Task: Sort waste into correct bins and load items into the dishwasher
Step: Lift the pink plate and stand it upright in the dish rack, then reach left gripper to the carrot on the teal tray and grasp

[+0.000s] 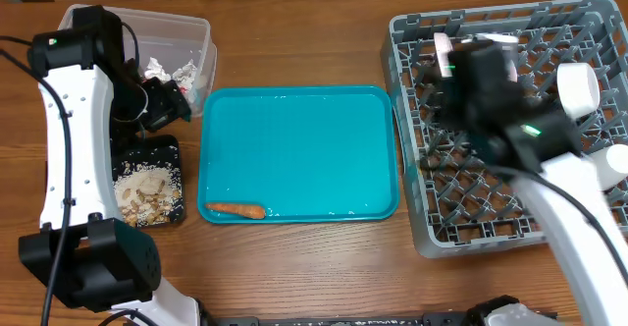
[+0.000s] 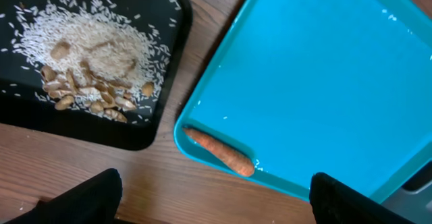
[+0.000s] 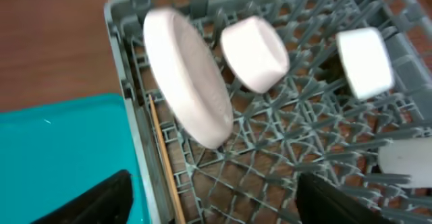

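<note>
carrot (image 2: 219,151), lone scrap on the tray (image 2: 324,82), lies near the food bin (image 2: 135,133); my left fingers (image 2: 94,197) hover spread above it, right fingers (image 3: 101,200) spread empty over the rack (image 3: 270,150).

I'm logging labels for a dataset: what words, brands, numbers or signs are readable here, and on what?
None: no text shows on the teal tray, the grey dish rack, the black tray of rice, the clear bin, the white dishes or the carrot.
</note>
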`<state>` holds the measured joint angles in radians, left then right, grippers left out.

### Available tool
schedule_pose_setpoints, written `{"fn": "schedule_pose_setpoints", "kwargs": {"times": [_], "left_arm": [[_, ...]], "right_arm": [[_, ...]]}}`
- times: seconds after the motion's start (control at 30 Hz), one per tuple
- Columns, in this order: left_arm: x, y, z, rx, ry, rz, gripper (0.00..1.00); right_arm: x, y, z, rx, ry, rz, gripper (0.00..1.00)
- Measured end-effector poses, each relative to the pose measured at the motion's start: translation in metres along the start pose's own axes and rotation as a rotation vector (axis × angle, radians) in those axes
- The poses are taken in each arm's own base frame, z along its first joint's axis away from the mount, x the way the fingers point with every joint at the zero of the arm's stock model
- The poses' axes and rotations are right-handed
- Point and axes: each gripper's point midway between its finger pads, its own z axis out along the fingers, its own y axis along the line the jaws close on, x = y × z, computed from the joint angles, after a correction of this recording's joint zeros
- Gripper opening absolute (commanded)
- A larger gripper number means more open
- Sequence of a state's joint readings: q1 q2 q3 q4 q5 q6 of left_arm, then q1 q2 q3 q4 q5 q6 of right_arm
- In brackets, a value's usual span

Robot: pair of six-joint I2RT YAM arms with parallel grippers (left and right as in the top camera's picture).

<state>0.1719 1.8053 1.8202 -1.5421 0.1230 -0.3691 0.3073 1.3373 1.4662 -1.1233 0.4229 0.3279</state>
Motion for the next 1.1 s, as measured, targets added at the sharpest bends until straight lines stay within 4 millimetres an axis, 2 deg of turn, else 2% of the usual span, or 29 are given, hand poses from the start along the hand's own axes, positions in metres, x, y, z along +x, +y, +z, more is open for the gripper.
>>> {"fn": "schedule_pose_setpoints", "kwargs": {"times": [0.03,0.1,0.17,0.23,0.33,0.5,0.63,0.73,1.1], "left_arm": [[0.002,-0.004,0.001,0.0,0.002,0.01,0.91],[0.007,-0.015,0.002,-0.001,0.007,0.029,0.91],[0.014,-0.026,0.004,-0.002,0.015,0.043,0.92],[0.023,-0.037,0.009,-0.007,0.028,0.054,0.99],[0.038,-0.052,0.02,-0.019,0.053,0.045,1.0],[0.065,-0.071,0.054,-0.053,0.101,0.006,1.0],[0.091,-0.072,0.084,-0.096,0.162,-0.059,1.0],[0.102,-0.07,0.101,-0.106,0.192,-0.119,1.0],[0.125,-0.061,0.158,-0.08,0.251,-0.287,1.0]], "right_arm": [[-0.003,-0.012,-0.01,-0.008,-0.012,0.032,0.88],[-0.002,-0.027,-0.016,-0.001,-0.007,0.061,0.9],[0.006,-0.042,-0.014,0.011,0.042,0.088,0.95],[0.015,-0.053,-0.009,0.022,0.099,0.105,0.97],[0.029,-0.063,-0.001,0.031,0.18,0.106,1.0],[0.048,-0.068,0.014,0.034,0.286,0.101,1.0],[0.06,-0.071,0.026,0.033,0.342,0.113,1.0],[0.064,-0.072,0.031,0.028,0.366,0.126,1.0],[0.066,-0.072,0.031,0.01,0.381,0.136,1.0]]}}
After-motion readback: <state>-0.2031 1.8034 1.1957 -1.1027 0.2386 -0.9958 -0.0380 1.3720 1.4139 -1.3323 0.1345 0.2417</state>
